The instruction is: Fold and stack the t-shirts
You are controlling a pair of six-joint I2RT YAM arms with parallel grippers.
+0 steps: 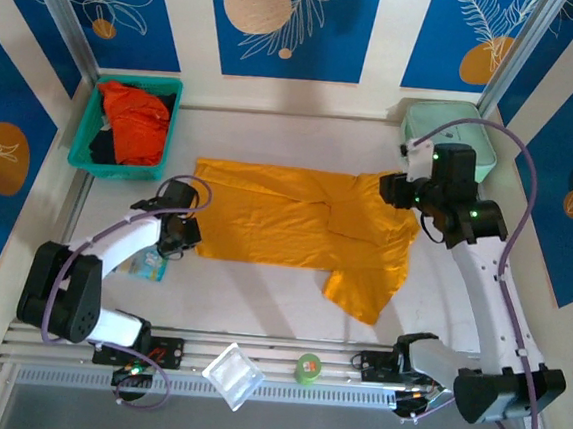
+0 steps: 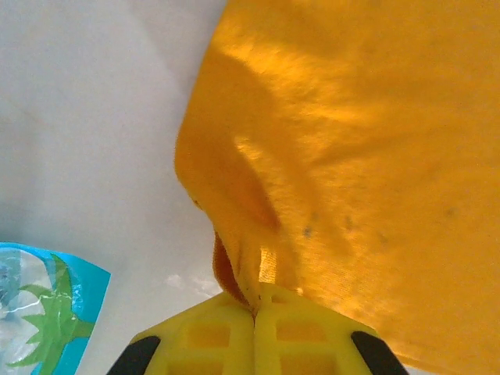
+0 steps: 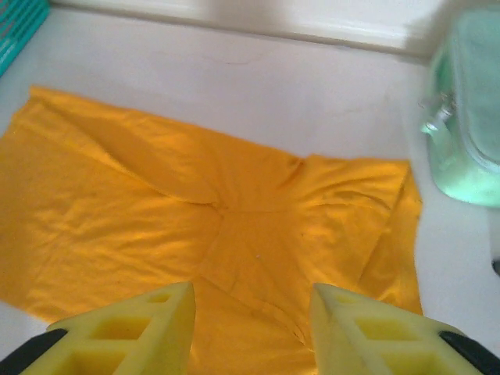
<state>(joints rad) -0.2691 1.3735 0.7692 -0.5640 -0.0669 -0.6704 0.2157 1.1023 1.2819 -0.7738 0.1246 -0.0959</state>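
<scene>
red-orange shirt (image 1: 134, 121): heaped unfolded in basket (image 1: 120, 171), far left
left hand (image 2: 255, 311): pinched tight on yellow shirt (image 2: 351, 156), left edge
counter (image 1: 259, 297): yellow shirt spread flat, far side folded in
right hand (image 3: 254, 312): parted, empty, above the collar end
progress: early; folding and stacking remain
</scene>
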